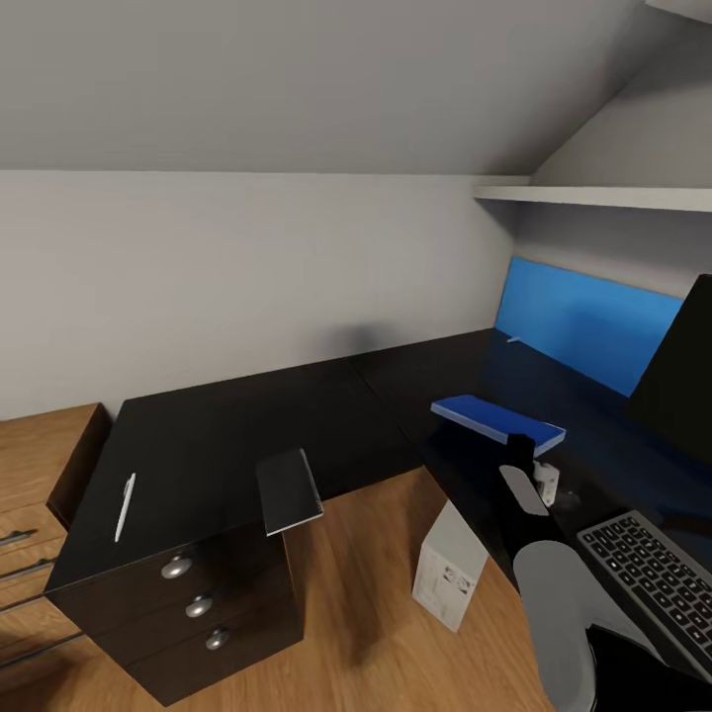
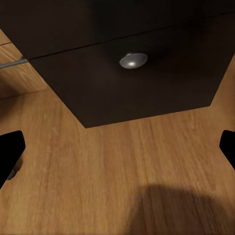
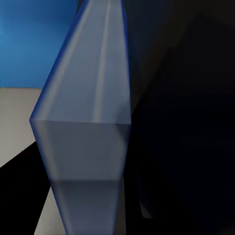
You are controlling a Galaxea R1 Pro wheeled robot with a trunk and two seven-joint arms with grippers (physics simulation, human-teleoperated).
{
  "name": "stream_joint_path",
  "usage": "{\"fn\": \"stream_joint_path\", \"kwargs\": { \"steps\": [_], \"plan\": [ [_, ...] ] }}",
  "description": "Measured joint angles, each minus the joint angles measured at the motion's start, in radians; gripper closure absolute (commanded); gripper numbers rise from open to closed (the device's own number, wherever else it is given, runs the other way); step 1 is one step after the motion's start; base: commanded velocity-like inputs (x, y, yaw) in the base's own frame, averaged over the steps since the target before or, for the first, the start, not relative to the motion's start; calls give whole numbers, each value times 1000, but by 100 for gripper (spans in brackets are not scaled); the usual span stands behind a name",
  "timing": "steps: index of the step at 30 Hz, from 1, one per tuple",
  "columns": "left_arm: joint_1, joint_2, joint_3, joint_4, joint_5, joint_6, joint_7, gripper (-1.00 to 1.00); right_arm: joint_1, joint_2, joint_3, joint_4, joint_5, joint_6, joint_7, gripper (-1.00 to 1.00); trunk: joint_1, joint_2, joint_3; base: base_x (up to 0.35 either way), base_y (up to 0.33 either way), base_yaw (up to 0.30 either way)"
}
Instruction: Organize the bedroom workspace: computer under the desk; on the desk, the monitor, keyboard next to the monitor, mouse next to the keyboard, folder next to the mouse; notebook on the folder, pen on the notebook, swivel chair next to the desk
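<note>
The blue folder (image 1: pixel 491 417) hangs level just above the black desk (image 1: pixel 247 425), casting a shadow on the top. My right gripper (image 1: pixel 521 443) is shut on its near corner, and the folder's pale edge (image 3: pixel 88 122) runs close to the right wrist camera. The dark notebook (image 1: pixel 289 489) lies at the desk's front edge, partly overhanging. Further left on the top lies the white pen (image 1: pixel 125 506). The keyboard (image 1: pixel 653 583) and the monitor (image 1: pixel 682 366) are on the right wing. The computer (image 1: pixel 450 566) stands on the floor under the desk. My left gripper (image 2: pixel 117 152) is open, low over the floor.
Black drawers with silver knobs (image 1: pixel 177 567) sit under the desk's left end, one knob (image 2: pixel 132 60) close to the left wrist. An oak drawer unit (image 1: pixel 40 494) stands beside them. A blue panel (image 1: pixel 583 321) lines the wall under a white shelf (image 1: pixel 593 195).
</note>
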Motion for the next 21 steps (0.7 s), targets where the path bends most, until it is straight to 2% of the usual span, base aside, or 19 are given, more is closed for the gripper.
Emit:
{"fn": "stream_joint_path", "kwargs": {
  "steps": [9, 10, 11, 15, 21],
  "plan": [
    [0, 0, -1, 0, 0, 0, -3, -100, 0, 1, -2, 5, 3, -1, 7, 100, 0, 0, 0, 0, 0, 0],
    [0, 0, -1, 0, 0, 0, -4, -100, 0, 1, -3, 10, 2, -2, 16, 100, 0, 0, 0, 0, 0, 0],
    [0, -1, -1, 0, 0, 0, -4, -100, 1, 2, -3, 12, -22, -4, 29, 100, 0, 0, 0, 0, 0, 0],
    [0, -1, -1, 0, -1, 1, -5, -100, 0, 11, -6, 11, -21, -4, 120, 100, 0, 0, 0, 0, 0, 0],
    [0, -3, -1, 0, -2, 0, -5, -100, 0, 12, -6, 12, -21, -3, 129, 100, 0, 0, 0, 0, 0, 0]
  ]
}}
